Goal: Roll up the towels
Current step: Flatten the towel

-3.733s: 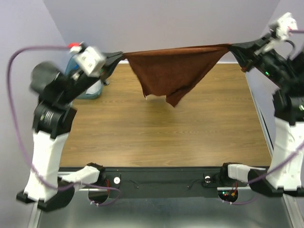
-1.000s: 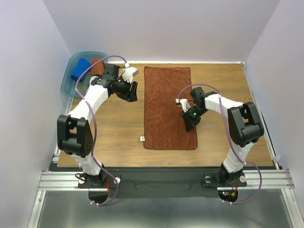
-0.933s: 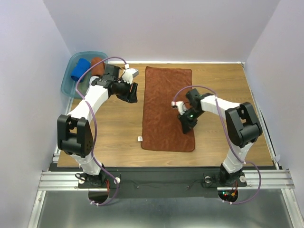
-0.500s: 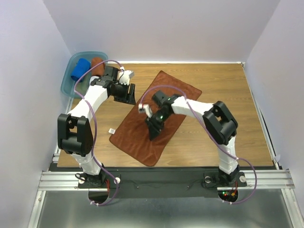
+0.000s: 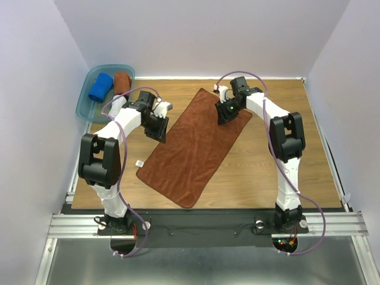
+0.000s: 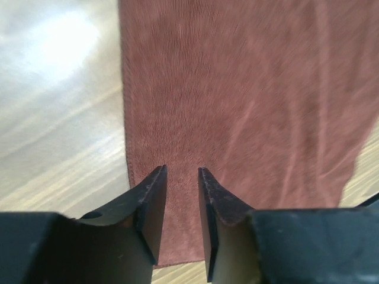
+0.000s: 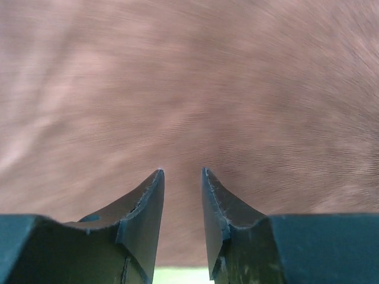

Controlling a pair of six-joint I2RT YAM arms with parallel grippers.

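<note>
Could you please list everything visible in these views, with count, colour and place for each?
brown towel: one, rust-brown, spread flat and lying diagonally across the middle of the table.
white tag: one, white, on the table by the towel's near-left edge.
tub: one, translucent blue, at the far-left corner of the table.
blue roll: one, bright blue, inside the tub.
brown roll: one, rust-brown, inside the tub beside the blue roll.
table: one, wood-grain brown.
left gripper: one, black, fingers slightly apart over the towel's left long edge, holding nothing.
right gripper: one, black, fingers slightly apart over the towel's far end, holding nothing.
</note>
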